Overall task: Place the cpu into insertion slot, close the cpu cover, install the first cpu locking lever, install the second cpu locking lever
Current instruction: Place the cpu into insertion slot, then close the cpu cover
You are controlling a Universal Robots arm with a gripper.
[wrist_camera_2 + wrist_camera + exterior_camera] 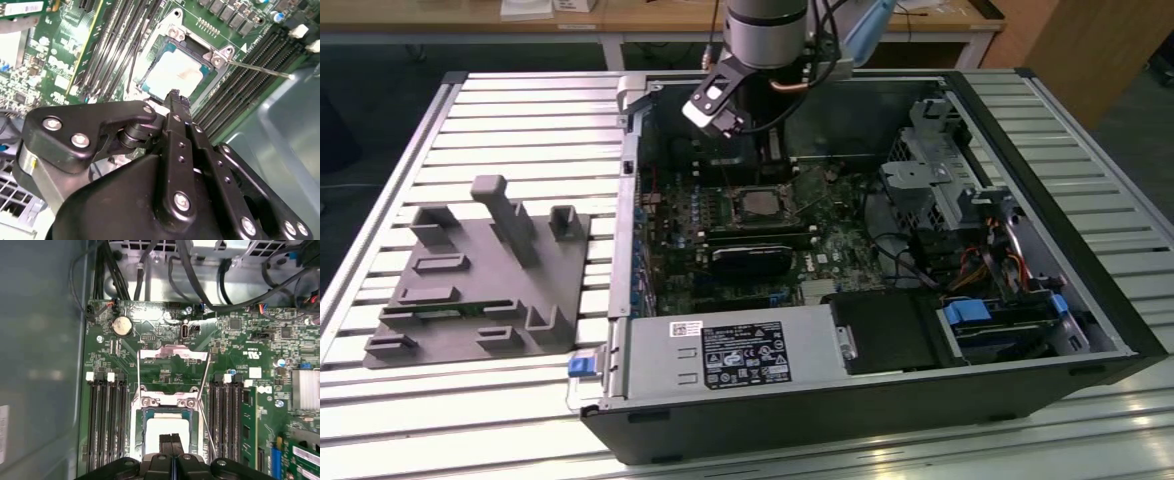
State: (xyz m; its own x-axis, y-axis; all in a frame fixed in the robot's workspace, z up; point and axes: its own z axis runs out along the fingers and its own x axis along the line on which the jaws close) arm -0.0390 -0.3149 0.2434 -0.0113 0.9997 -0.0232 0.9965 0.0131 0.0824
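The robot's hand (171,440) hovers clenched and empty just above the cpu (167,427), its two black fingers pressed tip to tip in the first wrist view, with nothing between them. We see the cpu seated pale face up inside the insertion slot (150,401), so the first step of the job looks done. The cpu cover (150,354) is swung back from the slot on its hinge, with the green circuit board (150,335) visible through its cut-out centre, so we judge that closing it has not begun. Two thin wire levers, one (138,370) on each side (204,380) of the open cover, appear to be raised and unlatched, though they are too fine for us to be sure where their ends rest. That leaves three of the four steps outstanding: the cover and both locking levers. Long black memory slots (107,420) flank the socket on either side. In the exterior view, the arm reaches down into the open computer case (1067,330), which lies on its side on a slatted tabletop (520,110). A grey moulded fixture (480,280) sits close beside the case, towards the exterior view's left.
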